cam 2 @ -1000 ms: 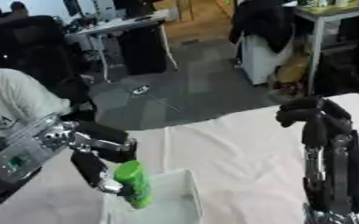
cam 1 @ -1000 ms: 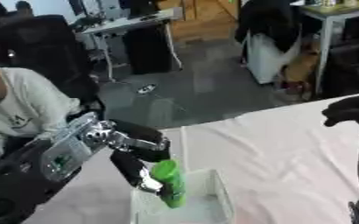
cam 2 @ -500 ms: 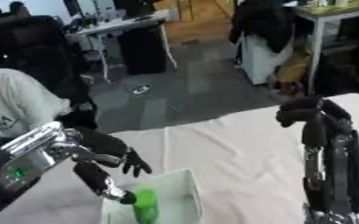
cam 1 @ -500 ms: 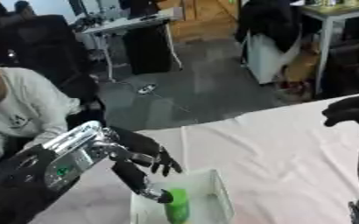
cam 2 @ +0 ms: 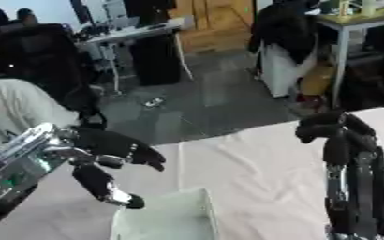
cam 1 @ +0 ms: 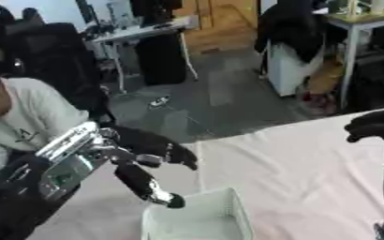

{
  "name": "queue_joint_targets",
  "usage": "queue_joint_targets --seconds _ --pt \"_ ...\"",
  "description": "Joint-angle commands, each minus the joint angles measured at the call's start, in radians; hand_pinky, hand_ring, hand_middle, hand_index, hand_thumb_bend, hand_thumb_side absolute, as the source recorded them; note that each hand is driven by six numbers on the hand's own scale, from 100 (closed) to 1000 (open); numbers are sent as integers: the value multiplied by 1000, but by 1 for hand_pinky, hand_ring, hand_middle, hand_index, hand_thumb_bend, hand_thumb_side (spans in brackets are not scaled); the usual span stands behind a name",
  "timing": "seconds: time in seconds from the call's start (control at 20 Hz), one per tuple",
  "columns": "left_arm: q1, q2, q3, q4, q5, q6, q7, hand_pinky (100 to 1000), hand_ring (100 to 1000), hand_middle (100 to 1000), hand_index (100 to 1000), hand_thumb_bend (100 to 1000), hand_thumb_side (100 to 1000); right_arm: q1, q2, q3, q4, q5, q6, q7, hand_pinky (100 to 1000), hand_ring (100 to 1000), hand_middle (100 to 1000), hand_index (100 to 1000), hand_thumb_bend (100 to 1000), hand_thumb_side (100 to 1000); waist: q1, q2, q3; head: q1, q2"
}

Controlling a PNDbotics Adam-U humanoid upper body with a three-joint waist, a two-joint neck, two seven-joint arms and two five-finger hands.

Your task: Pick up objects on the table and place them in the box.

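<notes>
Left eye view: the left robot hand (cam 1: 150, 154) hangs above the rear left corner of the white box (cam 1: 197, 221), fingers spread and holding nothing, the thumb pointing down toward the box's rim. The box sits on the pale-clothed surface (cam 1: 302, 164), just below and to the right of that hand; its inside is hard to make out.

Right eye view: the right robot hand (cam 2: 330, 126) stands raised well to the right of the box, fingers curled over, empty.

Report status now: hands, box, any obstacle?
Left hand open above box. Right hand raised at right, fingers curled, holding nothing. No obstacle seen.
</notes>
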State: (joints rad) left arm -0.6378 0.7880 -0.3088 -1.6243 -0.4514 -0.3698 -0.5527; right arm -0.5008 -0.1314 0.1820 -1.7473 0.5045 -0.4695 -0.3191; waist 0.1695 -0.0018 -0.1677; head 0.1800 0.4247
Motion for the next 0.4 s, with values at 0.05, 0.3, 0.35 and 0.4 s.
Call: queue_joint_targets --seconds 0.05,0.3,0.35,0.4 --pt "40 -24 95 -36 57 31 259 921 909 957 1000 253 1000 -8 -10 -6 -7 4 2 -4 393 521 544 558 100 1000 -12 -12 7 12 -44" --pt "167 -190 184 -76 133 22 656 787 832 905 975 276 1000 -2 -15 -8 -4 3 3 -6 389 521 544 558 100 1000 -34 -5 27 -10 -106" --pt "188 -221 192 -91 138 6 709 784 828 900 971 279 1000 -2 -17 -8 -3 2 3 -6 388 521 544 558 100 1000 -40 -2 32 -15 -123" --pt "206 -255 201 -110 143 -12 757 772 815 883 960 290 986 -2 -19 -9 -2 2 3 -5 387 521 544 557 100 1000 -50 4 38 -17 -147"
